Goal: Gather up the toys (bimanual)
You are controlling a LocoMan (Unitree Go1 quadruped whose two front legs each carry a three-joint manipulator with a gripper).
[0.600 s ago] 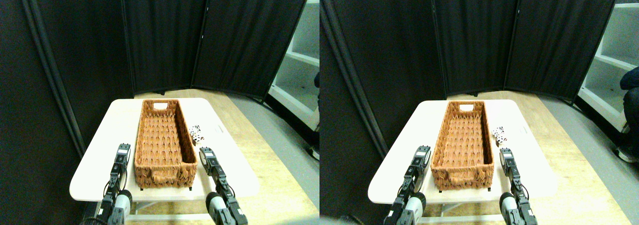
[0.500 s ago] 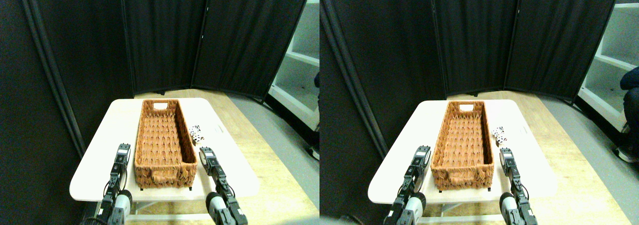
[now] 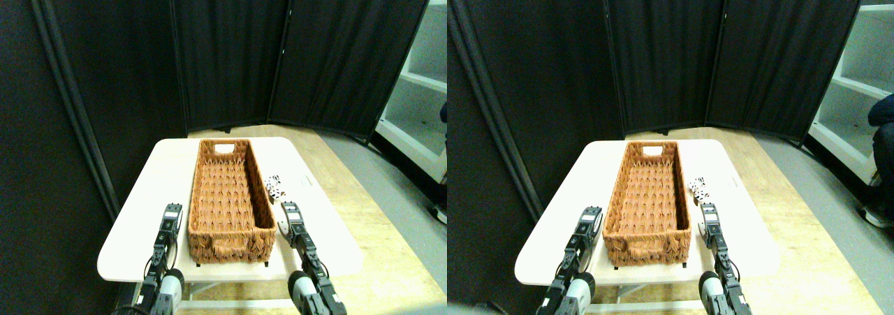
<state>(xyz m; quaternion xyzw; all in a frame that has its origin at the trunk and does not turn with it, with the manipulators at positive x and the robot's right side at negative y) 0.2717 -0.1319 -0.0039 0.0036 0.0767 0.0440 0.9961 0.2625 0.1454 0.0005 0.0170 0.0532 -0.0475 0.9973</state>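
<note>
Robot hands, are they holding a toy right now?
No. The spotted toy lies on the table, beyond the right hand. The left hand sits beside the basket, nothing in it.

A pale bench carries a long wicker basket, with a spotted toy just beside its right wall.

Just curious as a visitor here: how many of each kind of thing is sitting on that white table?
Wicker basket: 1
Spotted plush toy, white with black spots, on the table right of the basket: 1
Total: 2
</note>
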